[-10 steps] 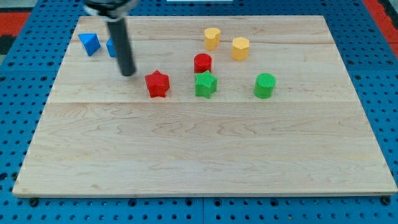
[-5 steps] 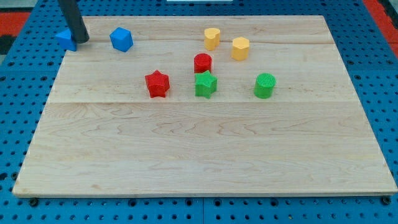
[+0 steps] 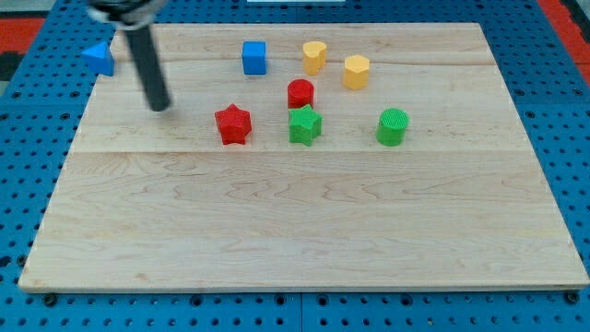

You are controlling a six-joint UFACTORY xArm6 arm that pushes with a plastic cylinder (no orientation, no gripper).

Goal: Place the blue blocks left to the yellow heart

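Claw there is none, only my tip (image 3: pixel 160 106) sweeping fast just over the desk (image 3: pixel 295 231) between the far-left blue triangle (image 3: pixel 100 57) and blue cube (image 3: pixel 254 57) beside the yellow heart (image 3: pixel 314 56); both look light, rigid, pushable squarely from their left faces.

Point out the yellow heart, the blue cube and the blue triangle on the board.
yellow heart (image 3: pixel 314 56), camera view, on its top face.
blue cube (image 3: pixel 254 57), camera view, on its front face.
blue triangle (image 3: pixel 100 58), camera view, on its middle, at the board's top-left edge.
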